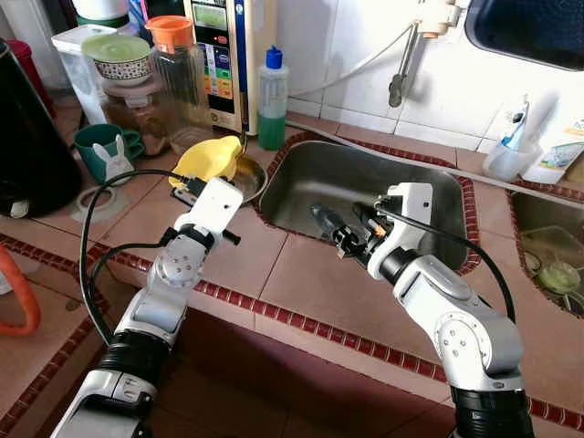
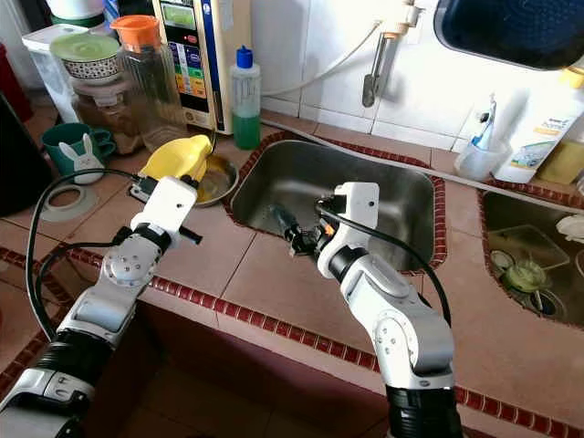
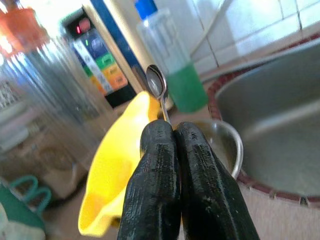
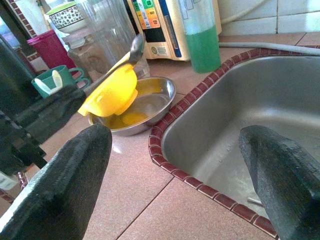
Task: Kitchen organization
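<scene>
Steel spoon (image 3: 158,90) juts beyond the left gripper's (image 3: 168,131) pinching fingers; right gripper's (image 4: 175,150) fingers spread.

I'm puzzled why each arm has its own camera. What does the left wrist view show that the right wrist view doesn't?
Left wrist view: the left tool up close, fingers shut on a spoon handle, plus a blurred orange jug lid. Right wrist view: the right tool, fingers spread wide and empty at the sink edge, plus a green mug and a lidded patterned bowl. Shared: the spoon, the yellow scoop at a steel bowl, the green-liquid bottle and the sink.
</scene>
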You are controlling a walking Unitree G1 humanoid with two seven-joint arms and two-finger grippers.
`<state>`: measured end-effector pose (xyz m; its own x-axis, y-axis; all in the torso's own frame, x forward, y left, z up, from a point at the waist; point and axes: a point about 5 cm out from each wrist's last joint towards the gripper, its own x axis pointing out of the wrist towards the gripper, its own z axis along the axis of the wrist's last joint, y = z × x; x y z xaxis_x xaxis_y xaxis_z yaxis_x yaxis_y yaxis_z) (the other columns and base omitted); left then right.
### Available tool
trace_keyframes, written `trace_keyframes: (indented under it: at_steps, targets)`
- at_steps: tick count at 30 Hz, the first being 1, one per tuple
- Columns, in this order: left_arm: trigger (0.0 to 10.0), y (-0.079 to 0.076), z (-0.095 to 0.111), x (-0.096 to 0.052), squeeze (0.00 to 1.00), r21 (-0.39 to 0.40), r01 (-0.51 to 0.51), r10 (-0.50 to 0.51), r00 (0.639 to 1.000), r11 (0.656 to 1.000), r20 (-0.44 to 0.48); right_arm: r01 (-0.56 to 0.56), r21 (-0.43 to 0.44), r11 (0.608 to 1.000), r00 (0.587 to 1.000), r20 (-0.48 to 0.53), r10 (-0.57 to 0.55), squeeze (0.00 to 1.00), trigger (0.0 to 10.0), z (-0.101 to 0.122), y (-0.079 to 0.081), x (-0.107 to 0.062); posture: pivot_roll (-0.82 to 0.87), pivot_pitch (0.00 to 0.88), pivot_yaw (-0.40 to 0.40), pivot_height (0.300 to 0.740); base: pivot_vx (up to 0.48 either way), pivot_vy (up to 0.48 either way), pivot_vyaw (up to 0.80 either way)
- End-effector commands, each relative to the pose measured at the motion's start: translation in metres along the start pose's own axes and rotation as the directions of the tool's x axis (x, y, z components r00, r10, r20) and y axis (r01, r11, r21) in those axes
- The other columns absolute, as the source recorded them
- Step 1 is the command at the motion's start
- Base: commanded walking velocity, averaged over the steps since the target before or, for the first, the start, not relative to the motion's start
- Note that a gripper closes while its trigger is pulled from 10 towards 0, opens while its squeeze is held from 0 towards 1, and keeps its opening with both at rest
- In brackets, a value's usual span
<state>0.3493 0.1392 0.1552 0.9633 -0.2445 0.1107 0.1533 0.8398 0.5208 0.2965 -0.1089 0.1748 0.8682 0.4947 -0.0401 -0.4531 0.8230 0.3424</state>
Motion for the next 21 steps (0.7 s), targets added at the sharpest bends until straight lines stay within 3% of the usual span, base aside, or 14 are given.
trace_keyframes:
  at_steps: [1, 10, 12, 13, 14, 15, 16, 17, 18, 20, 21]
  targets:
    - [0.0, -0.004, 0.014, 0.004, 0.00, -0.013, 0.011, -0.010, 0.998, 1.000, 0.063, 0.008, -0.007, 1.000, 1.000, 0.028, -0.008, 0.00, 10.0, 0.007, -0.003, 0.001, 0.19, 0.000, -0.041, 0.740, 0.000, 0.000, 0.00]
    - [0.0, -0.010, 0.022, 0.002, 0.00, -0.106, 0.029, -0.018, 0.995, 0.994, 0.099, 0.012, -0.007, 1.000, 1.000, 0.027, -0.012, 0.00, 10.0, 0.008, -0.004, 0.001, 0.19, 0.000, -0.042, 0.740, 0.000, 0.000, 0.00]
    - [0.0, -0.013, 0.027, 0.002, 0.00, -0.183, 0.039, -0.017, 0.993, 0.982, 0.120, 0.020, -0.005, 1.000, 0.999, 0.030, -0.020, 0.00, 10.0, 0.008, -0.005, 0.001, 0.19, 0.000, -0.042, 0.740, 0.000, 0.000, 0.00]
    - [0.0, -0.015, 0.036, 0.003, 0.00, -0.320, 0.065, -0.018, 0.989, 0.945, 0.149, 0.031, 0.002, 1.000, 0.998, 0.050, -0.031, 0.00, 10.0, 0.011, -0.006, 0.002, 0.19, 0.000, -0.043, 0.740, 0.000, 0.000, 0.00]
    - [0.0, -0.015, 0.036, 0.003, 0.00, -0.320, 0.065, -0.018, 0.989, 0.945, 0.149, 0.031, 0.002, 1.000, 0.998, 0.050, -0.031, 0.00, 10.0, 0.011, -0.006, 0.002, 0.19, 0.000, -0.043, 0.740, 0.000, 0.000, 0.00]
    - [0.0, -0.016, 0.044, 0.005, 0.00, -0.499, 0.082, -0.001, 0.987, 0.863, 0.160, 0.043, 0.023, 0.999, 0.996, 0.079, -0.045, 0.00, 10.0, 0.016, -0.008, 0.004, 0.20, 0.000, -0.045, 0.740, 0.000, 0.000, 0.00]
    - [0.0, -0.016, 0.046, 0.005, 0.00, -0.545, 0.084, 0.006, 0.987, 0.834, 0.160, 0.047, 0.031, 0.998, 0.995, 0.087, -0.049, 0.00, 10.0, 0.017, -0.009, 0.004, 0.20, 0.000, -0.045, 0.740, 0.000, 0.000, 0.00]
    - [0.0, -0.016, 0.046, 0.005, 0.00, -0.545, 0.084, 0.006, 0.987, 0.834, 0.160, 0.047, 0.031, 0.998, 0.995, 0.087, -0.049, 0.00, 10.0, 0.017, -0.009, 0.004, 0.20, 0.000, -0.045, 0.740, 0.000, 0.000, 0.00]
    - [0.0, -0.019, 0.051, 0.007, 0.00, -0.675, 0.121, -0.003, 0.985, 0.728, 0.173, 0.060, 0.050, 0.997, 0.992, 0.112, -0.066, 0.00, 10.0, 0.021, -0.011, 0.006, 0.20, 0.000, -0.045, 0.740, 0.000, 0.000, 0.00]
    - [0.0, -0.022, 0.056, 0.007, 0.00, -0.735, 0.157, -0.018, 0.981, 0.659, 0.194, 0.071, 0.066, 0.995, 0.989, 0.127, -0.079, 0.00, 10.0, 0.024, -0.013, 0.007, 0.20, 0.000, -0.046, 0.740, 0.000, 0.000, 0.00]
    - [0.0, -0.025, 0.058, 0.006, 0.00, -0.774, 0.188, -0.035, 0.977, 0.604, 0.210, 0.080, 0.085, 0.993, 0.986, 0.139, -0.091, 0.00, 10.0, 0.026, -0.014, 0.007, 0.20, 0.000, -0.047, 0.740, 0.000, 0.000, 0.00]
